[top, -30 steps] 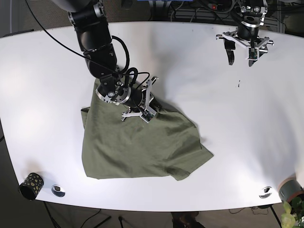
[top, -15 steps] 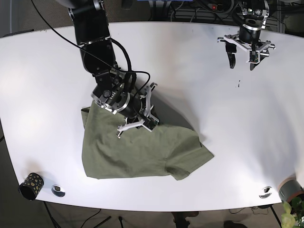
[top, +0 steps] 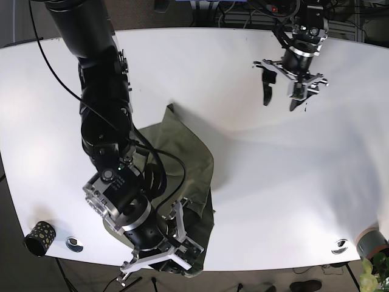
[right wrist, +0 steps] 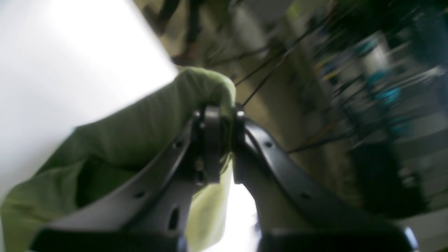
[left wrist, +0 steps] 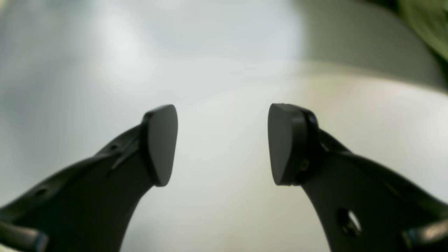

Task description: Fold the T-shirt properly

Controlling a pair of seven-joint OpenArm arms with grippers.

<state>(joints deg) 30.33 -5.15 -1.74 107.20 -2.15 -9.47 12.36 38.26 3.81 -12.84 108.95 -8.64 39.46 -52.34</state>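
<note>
Olive-green cotton T-shirt (top: 185, 159) bunched and folded over itself on the white table; one edge lifted off the surface near the front table edge; upper corner lies flat toward table centre; fabric creased, partly hidden by the arm

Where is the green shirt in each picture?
Base view: the T-shirt lies left of centre on the white table, lifted at its near end by the right gripper.
Right wrist view: centre left, pinched between the jaws.
Left wrist view: a blurred green patch sits top right; I cannot tell if it is the shirt.
Shared landmark: the white table.
</note>
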